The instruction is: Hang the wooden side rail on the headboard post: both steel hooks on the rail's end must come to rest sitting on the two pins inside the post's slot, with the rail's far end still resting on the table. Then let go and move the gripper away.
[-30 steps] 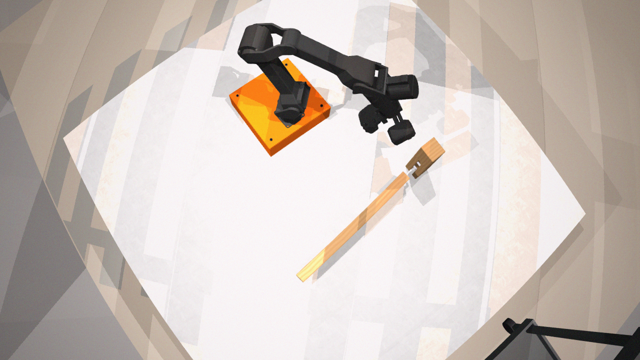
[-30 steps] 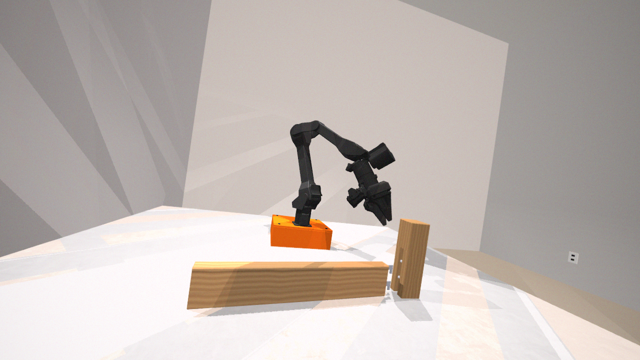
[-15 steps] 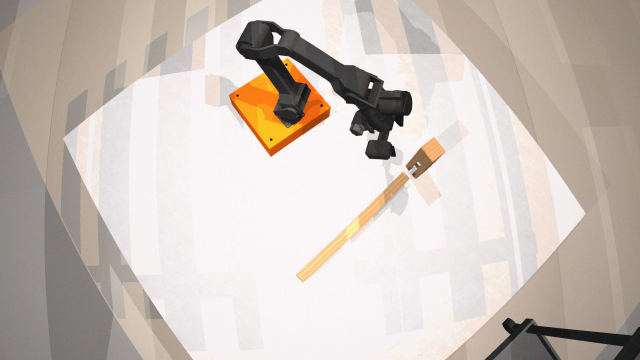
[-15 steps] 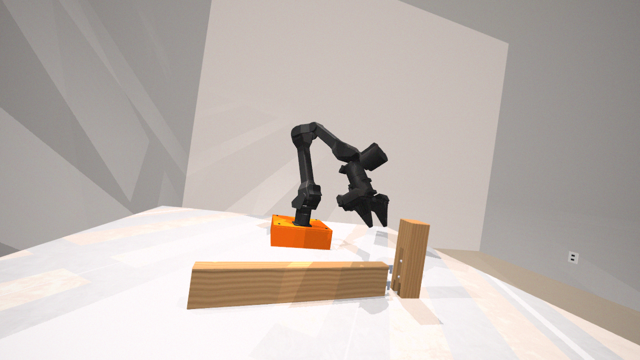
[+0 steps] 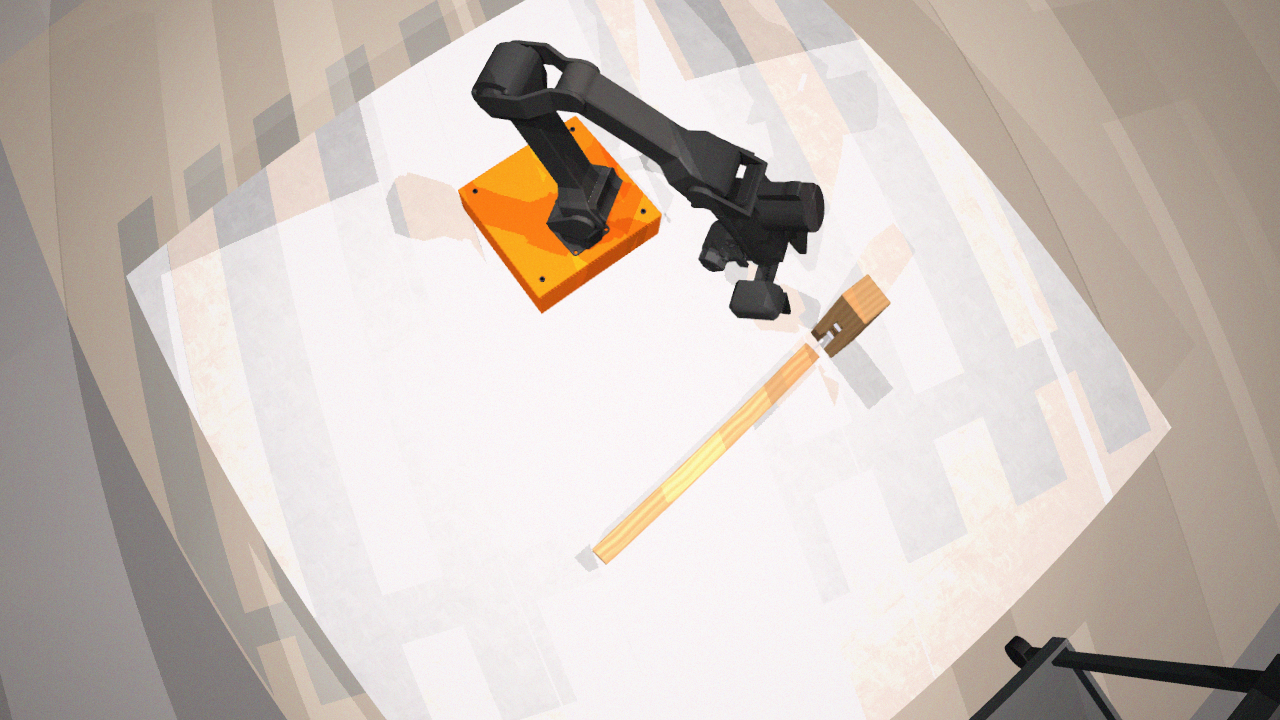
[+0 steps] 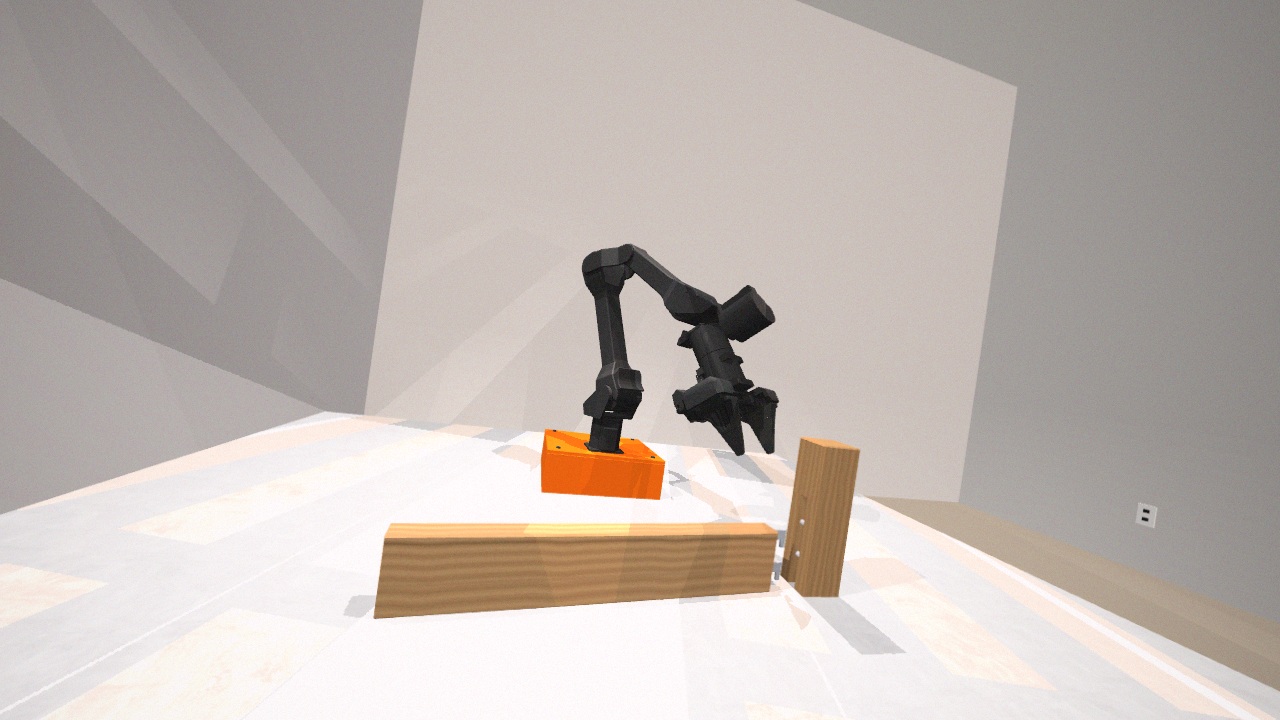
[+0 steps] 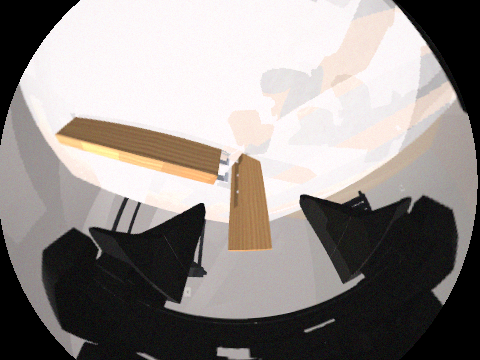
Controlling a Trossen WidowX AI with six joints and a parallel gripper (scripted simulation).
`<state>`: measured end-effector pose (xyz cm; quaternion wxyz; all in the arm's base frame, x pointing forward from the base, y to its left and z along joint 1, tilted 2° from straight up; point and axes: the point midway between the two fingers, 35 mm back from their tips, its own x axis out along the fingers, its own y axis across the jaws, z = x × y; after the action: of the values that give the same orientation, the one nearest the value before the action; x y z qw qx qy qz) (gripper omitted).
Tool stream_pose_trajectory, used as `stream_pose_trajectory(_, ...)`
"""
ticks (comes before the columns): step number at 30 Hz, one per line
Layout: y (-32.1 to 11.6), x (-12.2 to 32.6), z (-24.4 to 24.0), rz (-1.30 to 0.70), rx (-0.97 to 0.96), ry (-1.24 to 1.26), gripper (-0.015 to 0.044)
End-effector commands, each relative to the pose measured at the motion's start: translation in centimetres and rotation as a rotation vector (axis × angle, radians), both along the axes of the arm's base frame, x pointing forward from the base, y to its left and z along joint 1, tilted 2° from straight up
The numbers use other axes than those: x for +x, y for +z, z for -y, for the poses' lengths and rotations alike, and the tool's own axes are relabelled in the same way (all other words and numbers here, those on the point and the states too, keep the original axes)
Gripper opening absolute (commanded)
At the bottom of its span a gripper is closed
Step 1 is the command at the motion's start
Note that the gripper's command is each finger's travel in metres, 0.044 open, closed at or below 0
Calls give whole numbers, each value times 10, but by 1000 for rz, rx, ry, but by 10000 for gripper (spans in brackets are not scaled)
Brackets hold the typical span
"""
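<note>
The wooden side rail [image 5: 707, 458] [image 6: 572, 573] [image 7: 145, 146] lies on the table along its narrow edge. Its steel hooks [image 6: 776, 569] [image 7: 223, 176] stick out from the end facing the post, just outside the slot. The headboard post [image 5: 865, 299] [image 6: 827, 528] [image 7: 250, 227] stands upright, separated from the rail's wooden end by a small gap. Two pins show in its slot, the upper pin [image 6: 802, 522] and the lower pin [image 6: 797, 553]. My gripper [image 6: 754, 451] [image 7: 253, 204] is open and empty, above the table beside the post, fingers pointing down. Its fingertips are hidden in the top view.
The orange base block [image 5: 510, 214] [image 6: 599, 472] carries the arm at the back of the white table [image 5: 429, 429]. A dark frame [image 5: 1154, 667] stands beyond the table's corner at the lower right of the top view.
</note>
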<state>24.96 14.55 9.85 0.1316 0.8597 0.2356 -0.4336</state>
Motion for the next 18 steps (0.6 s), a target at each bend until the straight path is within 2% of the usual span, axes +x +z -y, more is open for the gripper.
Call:
stream_pose_trajectory(1,0,0,-1,-1,8,-4,440)
stream_pose_trajectory(4,-1,2,1,23,-35,79,440)
stream_pose_trajectory(18,-9,20,18,314,-411,854,440)
